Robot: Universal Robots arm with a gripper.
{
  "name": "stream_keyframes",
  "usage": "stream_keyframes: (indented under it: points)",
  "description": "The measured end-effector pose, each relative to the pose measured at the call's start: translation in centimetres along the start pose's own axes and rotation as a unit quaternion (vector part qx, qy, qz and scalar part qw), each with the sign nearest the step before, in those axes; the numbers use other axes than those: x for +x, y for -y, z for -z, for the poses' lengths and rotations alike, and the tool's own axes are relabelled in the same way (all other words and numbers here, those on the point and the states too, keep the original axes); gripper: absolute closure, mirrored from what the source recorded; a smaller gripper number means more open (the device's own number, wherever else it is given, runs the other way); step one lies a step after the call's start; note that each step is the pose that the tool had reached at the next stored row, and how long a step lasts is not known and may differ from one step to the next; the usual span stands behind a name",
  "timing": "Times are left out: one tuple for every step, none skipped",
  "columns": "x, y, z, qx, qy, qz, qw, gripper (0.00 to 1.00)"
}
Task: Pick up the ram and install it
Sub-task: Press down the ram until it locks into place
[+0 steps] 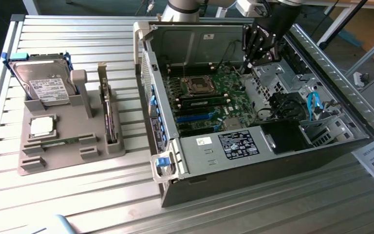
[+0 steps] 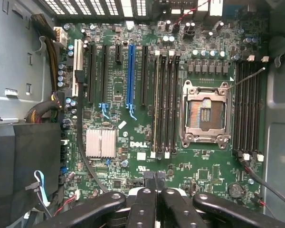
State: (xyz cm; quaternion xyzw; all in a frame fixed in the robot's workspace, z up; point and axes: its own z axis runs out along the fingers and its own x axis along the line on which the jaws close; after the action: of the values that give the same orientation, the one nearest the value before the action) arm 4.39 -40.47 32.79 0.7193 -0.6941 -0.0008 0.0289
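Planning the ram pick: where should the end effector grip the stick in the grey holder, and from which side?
Grip the ram by its exposed top edge, near mid-length, clamping the two flat faces. Come straight down from above: it appears to stand on edge in the grey holder, whose blocks flank its ends, with the processor chip close beside.

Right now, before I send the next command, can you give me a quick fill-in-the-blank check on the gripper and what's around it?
1. The gripper hangs inside the open computer case, above the ___.
2. Its fingers are ___, with nothing between them.
3. The hard drive stands in the grey tray on the exterior view's ___ of the case.
4. The processor socket is ___.
Missing words: motherboard; shut; left; empty.
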Motion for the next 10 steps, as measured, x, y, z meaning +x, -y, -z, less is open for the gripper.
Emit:
stream_keyframes:
  points:
    - [-0.01,0.01,-0.13,0.0,0.0,0.0,1.0,0.9]
    - [-0.01,0.01,-0.21,0.0,0.0,0.0,1.0,0.9]
    - [-0.01,0.01,-0.31,0.0,0.0,0.0,1.0,0.9]
    - [-0.02,0.02,-0.41,0.0,0.0,0.0,1.0,0.9]
    - [-0.02,0.02,-0.54,0.0,0.0001,0.0,1.0,0.9]
    - [-0.03,0.03,-0.69,0.0,0.0001,0.0,1.0,0.9]
    - [-0.03,0.03,-0.77,0.0,0.0001,0.0,1.0,0.9]
    - [-0.04,0.04,-0.89,0.0001,0.0001,0.0,1.0,0.9]
    - [-0.04,0.04,-0.99,0.0001,0.0002,0.0,1.0,0.9]
    - [-0.04,0.05,-1.08,0.0001,0.0001,0.0,1.0,0.9]
